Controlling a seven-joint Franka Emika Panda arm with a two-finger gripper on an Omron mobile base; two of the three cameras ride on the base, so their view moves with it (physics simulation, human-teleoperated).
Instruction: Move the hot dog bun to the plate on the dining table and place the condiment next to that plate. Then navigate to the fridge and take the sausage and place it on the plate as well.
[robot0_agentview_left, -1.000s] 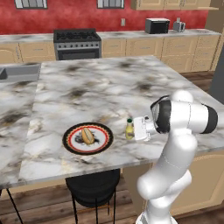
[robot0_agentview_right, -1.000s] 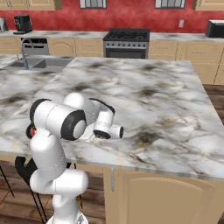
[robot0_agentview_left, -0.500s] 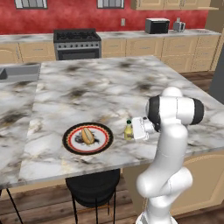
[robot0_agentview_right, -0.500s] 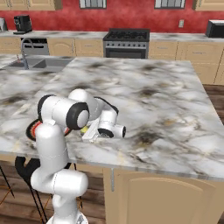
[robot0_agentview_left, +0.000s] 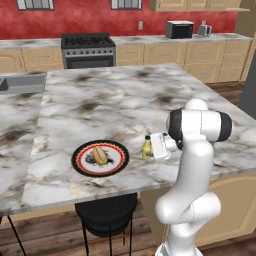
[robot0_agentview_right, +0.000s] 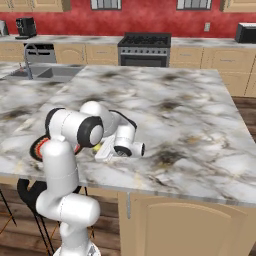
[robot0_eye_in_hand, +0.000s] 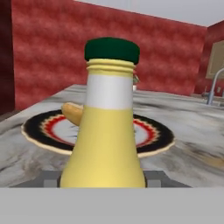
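Observation:
The plate (robot0_agentview_left: 80, 152), red-rimmed with a black band, lies near the front edge of the marble dining table (robot0_agentview_left: 115, 100). On its white centre rests the hot dog bun (robot0_agentview_left: 100, 154). Just right of the plate the yellow, green-capped condiment (robot0_agentview_left: 146, 148) stands upright on the marble. My gripper (robot0_agentview_left: 151, 149) reaches in from the right, shut on the condiment low down. In the hand view the condiment (robot0_eye_in_hand: 109, 131) rises between my fingertips, with the plate (robot0_eye_in_hand: 153, 133) and bun (robot0_eye_in_hand: 72, 111) behind it. From the right base view, my gripper (robot0_agentview_right: 103, 150) covers most of the condiment (robot0_agentview_right: 106, 145).
A black stool (robot0_agentview_left: 105, 215) stands under the table's front edge below the plate. A steel sink (robot0_agentview_right: 45, 74) with its faucet is set into the far left of the table. A stove (robot0_agentview_left: 87, 50) and wooden cabinets line the red back wall.
My arm's upper links have swung and straightened over the base. The hand and the condiment have stayed beside the plate.

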